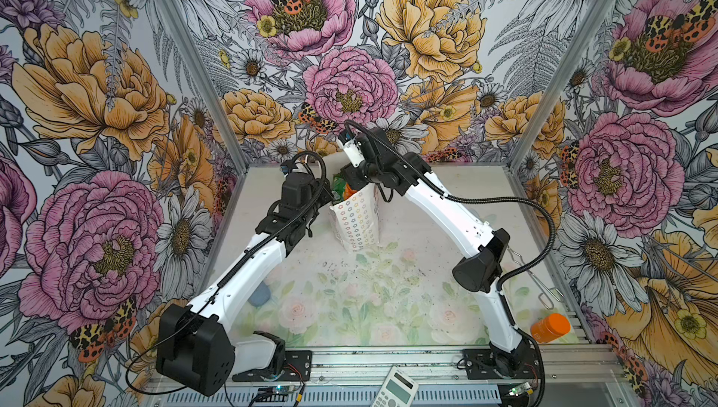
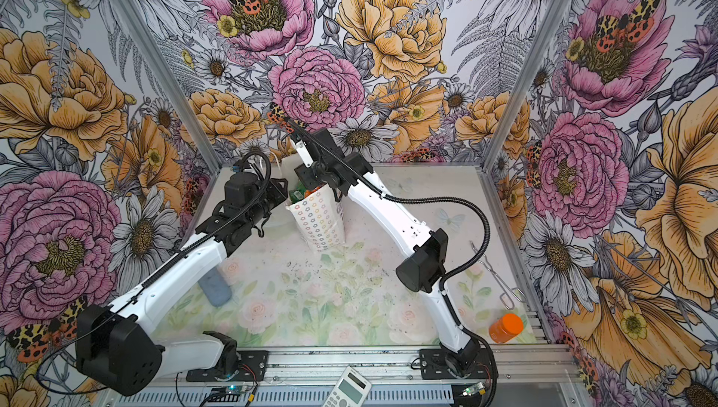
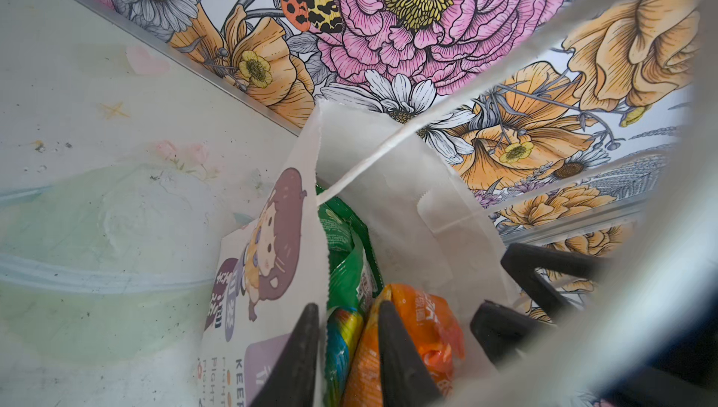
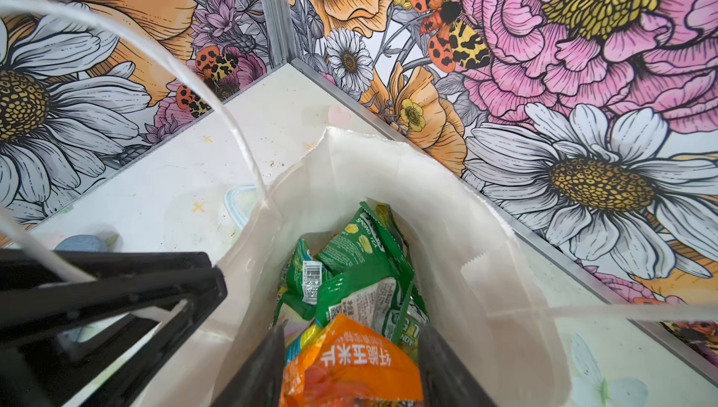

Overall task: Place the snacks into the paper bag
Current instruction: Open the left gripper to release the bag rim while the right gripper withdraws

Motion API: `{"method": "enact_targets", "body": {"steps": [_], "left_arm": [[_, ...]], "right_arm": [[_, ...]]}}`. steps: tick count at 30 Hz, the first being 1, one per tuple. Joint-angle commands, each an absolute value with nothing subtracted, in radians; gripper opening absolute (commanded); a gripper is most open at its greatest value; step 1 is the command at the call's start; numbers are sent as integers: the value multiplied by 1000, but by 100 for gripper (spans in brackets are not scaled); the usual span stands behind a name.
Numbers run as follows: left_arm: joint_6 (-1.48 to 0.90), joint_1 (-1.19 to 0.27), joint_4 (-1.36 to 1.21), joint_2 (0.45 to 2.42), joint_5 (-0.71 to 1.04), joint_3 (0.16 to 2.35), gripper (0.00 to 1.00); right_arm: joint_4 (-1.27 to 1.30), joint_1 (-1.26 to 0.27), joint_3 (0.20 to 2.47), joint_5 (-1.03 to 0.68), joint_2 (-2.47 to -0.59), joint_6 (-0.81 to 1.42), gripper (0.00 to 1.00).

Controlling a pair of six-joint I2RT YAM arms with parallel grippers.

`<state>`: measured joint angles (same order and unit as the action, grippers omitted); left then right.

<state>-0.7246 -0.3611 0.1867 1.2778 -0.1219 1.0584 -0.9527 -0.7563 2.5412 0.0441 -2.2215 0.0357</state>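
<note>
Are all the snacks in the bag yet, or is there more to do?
Yes, all the ones I can see. Green packets already lie inside the paper bag. The right arm's fingers are open and empty over the bag's mouth; an orange packet lies in the bag too. No other packets show on the table.

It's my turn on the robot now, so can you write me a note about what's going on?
Left gripper: open, with its jaws on either side of the paper bag's cartoon-printed wall at the rim.
Right gripper: over the bag mouth, jaws either side of the orange packet. It is let go.
Done: green packets and the orange one already lie in the upright bag.
Left: pull both grippers out. No packets show on the table, though the arms hide part of it.
</note>
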Motion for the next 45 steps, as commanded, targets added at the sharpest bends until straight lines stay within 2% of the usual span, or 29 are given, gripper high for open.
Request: {"method": "enact_targets", "body": {"steps": [1,2,3,17,23,27,38,45], "left_arm": [[-710,-366,196,1236,-118,1077,39],[-710,-368,200,1231,-120,1074,58],[-707,-368,205,1226,-118,1074,98],[-641,-362,392,1120,-138,1106,99],[-587,-338,463,1069,-42,1143,99],[-546,-330,509,1029,-46,1154,99],[-478,-309,536,916,-145,1132,99],[-408,-272,507,866,-233,1072,99]], "right_arm": [[-948,-762,2560,28,-2203,41,57],[-949,-762,2559,27,-2201,39,57],[-950,-760,2556,30,-2199,38,57],[-950,-756,2490,49,-2077,3,58],[-950,-745,2407,80,-1956,-25,60],[-948,-715,2299,120,-1845,-47,62],[-939,-513,2038,121,-1585,-35,65],[-766,-258,1688,10,-1436,-6,67]]}}
